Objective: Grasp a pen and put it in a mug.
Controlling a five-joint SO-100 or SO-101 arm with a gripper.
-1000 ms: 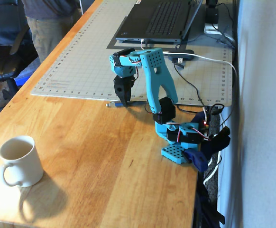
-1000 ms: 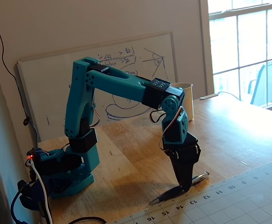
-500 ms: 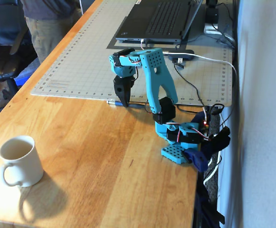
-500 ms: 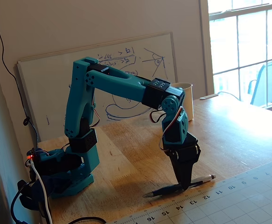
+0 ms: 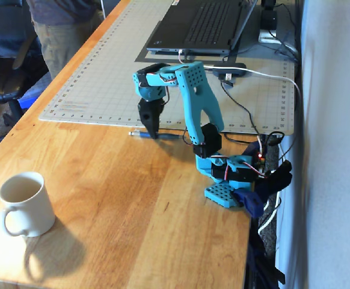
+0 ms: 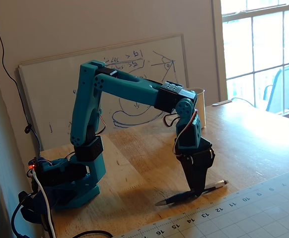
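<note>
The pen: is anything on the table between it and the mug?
Nothing visible. The pen lies under the gripper at the mat's edge; only bare wood lies between it and the mug.

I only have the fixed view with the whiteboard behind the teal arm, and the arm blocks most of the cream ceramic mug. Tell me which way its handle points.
Observer: In a fixed view the cream ceramic mug stands upright on the wooden table, with its loop handle toward that picture's lower left.
Operator: Check whether anything is inside it.
Observer: From that higher angle its inside looks empty.
Operator: Report what lies at the far end of the grid mat.
Observer: A dark laptop rests on the far end of the grid mat.
</note>
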